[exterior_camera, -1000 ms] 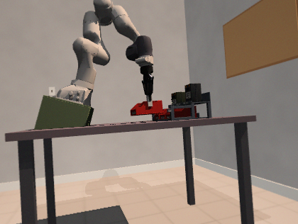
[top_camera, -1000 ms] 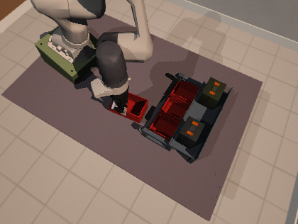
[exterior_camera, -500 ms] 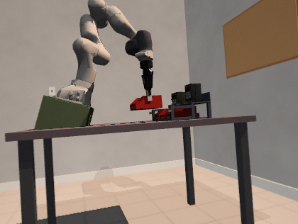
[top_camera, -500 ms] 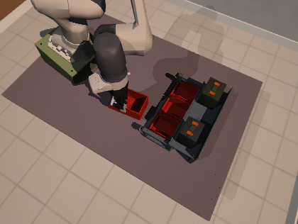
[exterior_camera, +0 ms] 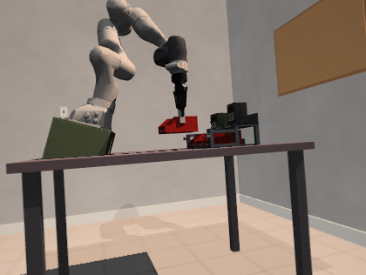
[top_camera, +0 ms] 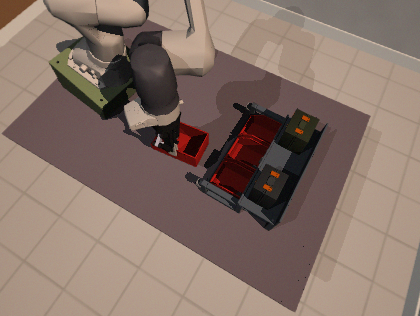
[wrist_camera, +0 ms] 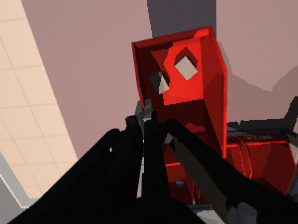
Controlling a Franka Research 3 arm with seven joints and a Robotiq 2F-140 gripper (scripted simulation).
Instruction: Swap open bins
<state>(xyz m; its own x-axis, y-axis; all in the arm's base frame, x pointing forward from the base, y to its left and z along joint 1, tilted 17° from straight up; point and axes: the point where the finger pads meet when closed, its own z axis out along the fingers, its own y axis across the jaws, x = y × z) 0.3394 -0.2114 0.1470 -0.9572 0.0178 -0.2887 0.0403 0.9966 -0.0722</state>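
The claw (top_camera: 172, 149) (exterior_camera: 182, 119) (wrist_camera: 146, 108), nearly closed, pinches one wall of the open red bin with pale parts inside (top_camera: 199, 151) (exterior_camera: 190, 124) (wrist_camera: 214, 102), hanging beneath it, probably raised to clear the grey shelf's (top_camera: 226, 196) (exterior_camera: 256, 135) lip beyond and below the claw.

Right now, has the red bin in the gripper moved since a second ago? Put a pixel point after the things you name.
Yes, upward: the red bin (top_camera: 194, 146) (exterior_camera: 174, 126) (wrist_camera: 190, 92) hangs higher above the table (top_camera: 110, 165) (exterior_camera: 144, 157) (wrist_camera: 90, 60) than before.
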